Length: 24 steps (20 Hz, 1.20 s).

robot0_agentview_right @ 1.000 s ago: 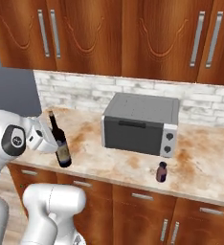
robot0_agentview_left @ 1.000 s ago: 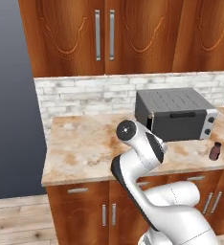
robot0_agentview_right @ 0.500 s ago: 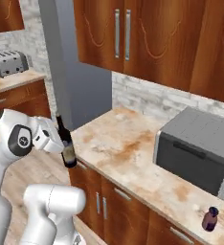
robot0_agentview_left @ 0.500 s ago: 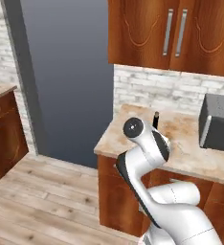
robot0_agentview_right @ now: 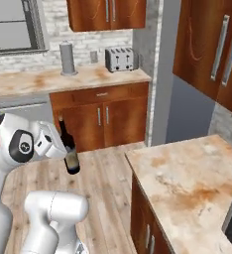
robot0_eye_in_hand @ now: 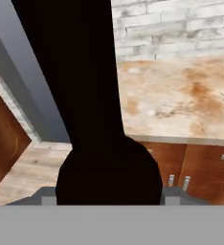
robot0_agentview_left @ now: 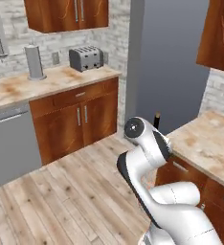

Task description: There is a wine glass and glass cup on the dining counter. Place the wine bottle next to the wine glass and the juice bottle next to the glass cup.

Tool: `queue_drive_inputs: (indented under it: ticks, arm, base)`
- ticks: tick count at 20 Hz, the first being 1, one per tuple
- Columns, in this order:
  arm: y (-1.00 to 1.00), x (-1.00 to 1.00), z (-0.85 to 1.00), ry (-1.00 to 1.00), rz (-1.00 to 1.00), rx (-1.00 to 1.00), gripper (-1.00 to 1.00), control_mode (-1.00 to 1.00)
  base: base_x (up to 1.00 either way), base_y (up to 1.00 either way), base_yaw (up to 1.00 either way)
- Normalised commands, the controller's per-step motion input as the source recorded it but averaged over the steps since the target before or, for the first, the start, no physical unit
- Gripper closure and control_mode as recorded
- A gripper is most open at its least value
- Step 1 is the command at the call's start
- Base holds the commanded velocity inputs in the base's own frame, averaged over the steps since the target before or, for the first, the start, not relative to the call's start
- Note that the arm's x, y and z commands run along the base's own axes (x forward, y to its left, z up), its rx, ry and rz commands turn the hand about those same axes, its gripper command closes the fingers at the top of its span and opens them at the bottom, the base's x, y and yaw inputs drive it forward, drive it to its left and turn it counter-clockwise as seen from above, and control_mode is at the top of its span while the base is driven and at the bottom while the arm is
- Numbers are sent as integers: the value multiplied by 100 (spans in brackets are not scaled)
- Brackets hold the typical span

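Swinging away from the wall tabletop, my base has turned so far that the small reddish bottle I saw a second ago has left both base views and only an edge of the toaster oven still shows in the right one; that is the cameras turning, not the things moving. What rode along unchanged is the wine bottle [robot0_agentview_right: 68, 149], upright, neck up, at the arm's end just beside the wrist.

I read the jaws [robot0_agentview_right: 63, 147] as pinching the wine bottle's body: in the hand view its black bulk [robot0_eye_in_hand: 92, 119] stands right between the two tips, too close to see either pad, and in the right base view nothing is beneath it but wooden floor [robot0_agentview_left: 61, 191]. In the left base view only its cap [robot0_agentview_left: 157, 116] peeks over the elbow.

A stone tabletop corner [robot0_agentview_right: 187, 173] lies to my right, and a further run with a toaster [robot0_agentview_right: 119, 59] and a paper towel roll [robot0_agentview_right: 67, 58] sits along the far wall. Neither carries a stemmed glass that I can see, so I judge I'm mid-carry, with the placing spot yet to be found. The relation that matters: the bottle's long axis is vertical and already in the jaws, so the set-down needs only carrying to the glass and a straight lowering beside it.
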Motion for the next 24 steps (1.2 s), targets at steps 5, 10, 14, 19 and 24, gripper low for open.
queue_drive_inputs:
  ticks: [5,10,14,19,24]
  arm:
    - [0,0,0,0,0,0,100,100]
    - [0,0,0,0,0,0,100,100]
    - [0,0,0,0,0,0,100,100]
    - [0,0,0,0,0,0,100,100]
    - [0,0,0,0,0,0,100,100]
  base:
    - [0,-1,77]
    - [0,-3,80]
    - [0,-3,81]
    - [0,-4,80]
    - [0,-4,78]
